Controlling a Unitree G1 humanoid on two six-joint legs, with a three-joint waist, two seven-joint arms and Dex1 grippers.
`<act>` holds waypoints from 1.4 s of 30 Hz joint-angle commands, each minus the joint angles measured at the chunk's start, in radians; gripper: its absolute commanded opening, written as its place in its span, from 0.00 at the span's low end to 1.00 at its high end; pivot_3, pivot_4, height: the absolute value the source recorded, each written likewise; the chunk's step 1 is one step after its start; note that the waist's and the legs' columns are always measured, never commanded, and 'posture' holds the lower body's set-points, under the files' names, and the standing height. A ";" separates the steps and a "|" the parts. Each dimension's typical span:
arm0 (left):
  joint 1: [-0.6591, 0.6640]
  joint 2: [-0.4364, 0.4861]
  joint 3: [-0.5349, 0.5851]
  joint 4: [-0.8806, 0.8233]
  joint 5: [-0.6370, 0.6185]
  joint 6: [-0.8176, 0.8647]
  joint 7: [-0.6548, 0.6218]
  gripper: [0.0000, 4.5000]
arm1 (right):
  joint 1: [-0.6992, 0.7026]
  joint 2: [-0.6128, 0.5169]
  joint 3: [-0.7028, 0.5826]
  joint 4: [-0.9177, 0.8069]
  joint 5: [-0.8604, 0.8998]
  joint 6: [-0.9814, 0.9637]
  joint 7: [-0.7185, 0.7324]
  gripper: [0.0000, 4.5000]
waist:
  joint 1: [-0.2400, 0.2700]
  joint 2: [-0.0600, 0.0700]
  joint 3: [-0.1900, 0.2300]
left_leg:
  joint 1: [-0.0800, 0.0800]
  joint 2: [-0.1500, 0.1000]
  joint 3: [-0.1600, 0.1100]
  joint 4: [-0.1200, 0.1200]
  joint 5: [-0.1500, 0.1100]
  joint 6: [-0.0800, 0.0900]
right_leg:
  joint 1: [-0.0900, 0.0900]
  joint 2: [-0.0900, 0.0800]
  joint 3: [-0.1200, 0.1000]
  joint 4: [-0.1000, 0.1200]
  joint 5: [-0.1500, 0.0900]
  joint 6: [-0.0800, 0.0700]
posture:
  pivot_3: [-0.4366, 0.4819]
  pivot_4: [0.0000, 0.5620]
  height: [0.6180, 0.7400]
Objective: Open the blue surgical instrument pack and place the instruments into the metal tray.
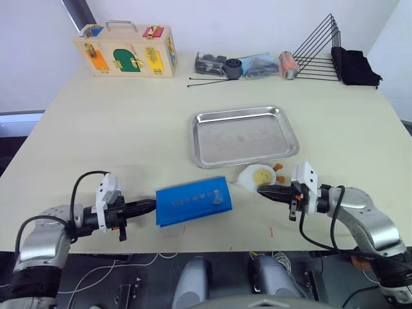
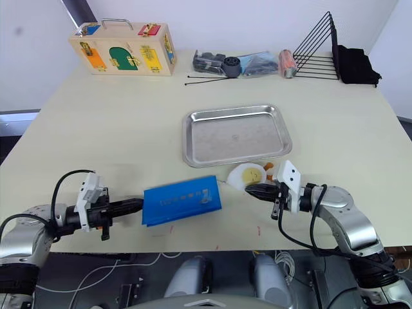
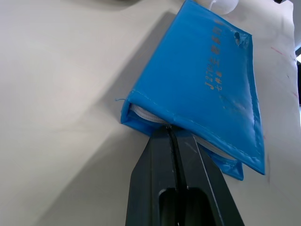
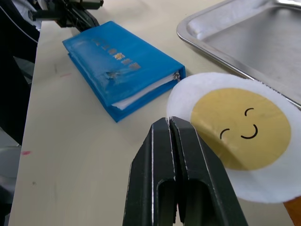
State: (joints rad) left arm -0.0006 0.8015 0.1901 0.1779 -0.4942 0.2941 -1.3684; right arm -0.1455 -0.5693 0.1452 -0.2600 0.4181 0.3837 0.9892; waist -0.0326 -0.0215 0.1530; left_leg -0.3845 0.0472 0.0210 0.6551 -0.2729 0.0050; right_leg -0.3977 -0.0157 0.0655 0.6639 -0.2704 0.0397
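Blue and zipped closed, the surgical instrument pack [image 1: 193, 201] lies just near of the empty metal tray [image 1: 243, 135] — opening has barely begun: the left gripper [image 1: 152, 206], fingers pressed together, touches its left end, the right gripper [image 1: 261, 190] likewise pressed together — a zipper pull seems needed next.

robot test lab: bare table [image 1: 116, 122], latch-board toy box [image 1: 126, 49], wire rack [image 1: 317, 48]

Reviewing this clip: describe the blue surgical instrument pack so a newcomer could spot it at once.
On the pale table, look just nearer the robot than the empty metal tray, between the two grippers. The blue surgical instrument pack lies flat and closed, the left gripper at its short end. It is the only bright blue rectangle, with small lettering on top, unlike the round egg-face toy beside it.
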 commanded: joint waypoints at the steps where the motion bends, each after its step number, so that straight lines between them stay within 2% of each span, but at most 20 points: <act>1: -0.020 -0.008 -0.017 -0.030 -0.001 0.004 0.004 0.00 | -0.014 0.012 0.011 -0.044 0.006 0.009 -0.013 0.01 | 0.002 0.000 0.000 | 0.000 0.000 0.000 0.000 0.000 0.000 | 0.000 0.000 0.000 0.000 0.000 0.000 | 0.48 0.27 1.00; 13: -0.131 -0.049 -0.113 0.008 0.028 0.000 -0.003 0.00 | -0.047 0.033 0.079 -0.019 -0.093 0.044 -0.086 0.01 | 0.018 0.000 0.000 | -0.003 0.000 0.000 0.007 0.000 0.000 | 0.000 0.001 -0.002 0.002 0.000 0.000 | 0.48 0.27 1.00; 18: -0.149 -0.051 -0.123 0.024 0.034 -0.005 -0.009 0.00 | -0.073 0.067 0.103 0.012 -0.136 0.048 -0.131 0.01 | 0.018 0.000 0.000 | -0.006 0.000 -0.002 0.014 0.000 0.000 | -0.001 0.001 -0.004 0.006 0.000 0.000 | 0.48 0.27 1.00; 25: -0.148 -0.043 -0.114 0.036 0.039 -0.010 -0.018 0.00 | -0.089 0.060 0.139 0.050 -0.213 -0.012 -0.135 0.01 | 0.018 0.000 0.000 | -0.007 0.000 -0.004 0.014 0.000 0.000 | -0.001 0.001 -0.006 0.007 0.000 0.000 | 0.48 0.27 1.00; 29: -0.140 -0.042 -0.107 0.033 0.039 -0.010 -0.012 0.00 | -0.102 0.067 0.119 0.074 -0.238 -0.028 -0.158 0.01 | 0.018 0.000 0.000 | -0.007 0.000 -0.004 0.014 0.000 0.000 | -0.002 0.001 -0.005 0.008 0.000 0.000 | 0.48 0.27 1.00; 42: -0.147 -0.058 -0.117 0.027 0.041 -0.019 0.000 0.00 | -0.097 0.116 0.134 0.080 -0.190 -0.031 -0.098 0.01 | 0.018 0.000 0.000 | -0.011 0.000 -0.003 0.015 0.000 0.000 | -0.007 0.001 -0.005 0.011 0.000 0.000 | 0.48 0.27 1.00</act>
State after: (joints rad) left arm -0.1426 0.7483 0.0720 0.2123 -0.4549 0.2783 -1.3711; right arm -0.2400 -0.4552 0.2849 -0.1511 0.2052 0.3663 0.8742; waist -0.0144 -0.0213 0.1531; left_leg -0.3958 0.0470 0.0183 0.6701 -0.2730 0.0051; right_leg -0.4051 -0.0151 0.0609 0.6751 -0.2705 0.0396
